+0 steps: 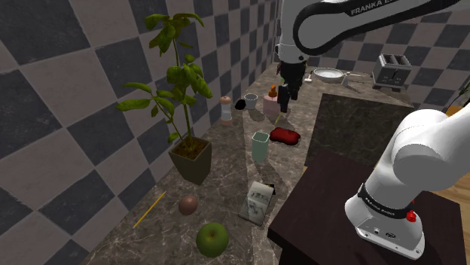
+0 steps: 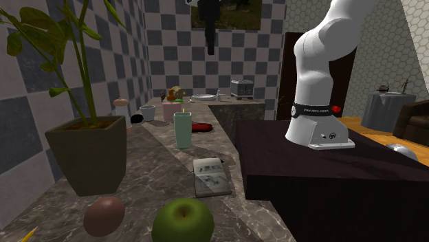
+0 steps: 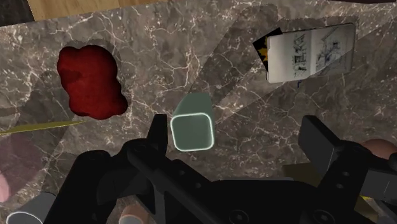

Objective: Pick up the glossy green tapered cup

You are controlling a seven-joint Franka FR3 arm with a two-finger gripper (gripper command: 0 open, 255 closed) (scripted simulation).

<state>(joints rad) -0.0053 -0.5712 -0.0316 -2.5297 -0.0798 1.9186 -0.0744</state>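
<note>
Pale green cup (image 1: 260, 145) stands upright, untouched, on bench (image 1: 226, 181); gripper (image 3: 240, 143) hangs high above, fingers apart and empty; descent, grasp and lift not yet done.

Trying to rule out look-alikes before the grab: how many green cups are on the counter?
1. The green cup stands in the middle of the counter, beside the red lump. The plant pot could hide another.

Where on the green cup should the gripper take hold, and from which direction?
Probably from above, closing on two opposite flat walls just below the rim. The green cup stands upright and apart from its neighbours. Its open mouth is a rounded square, and the open gripper hangs above it looking down, off to one side.
</note>
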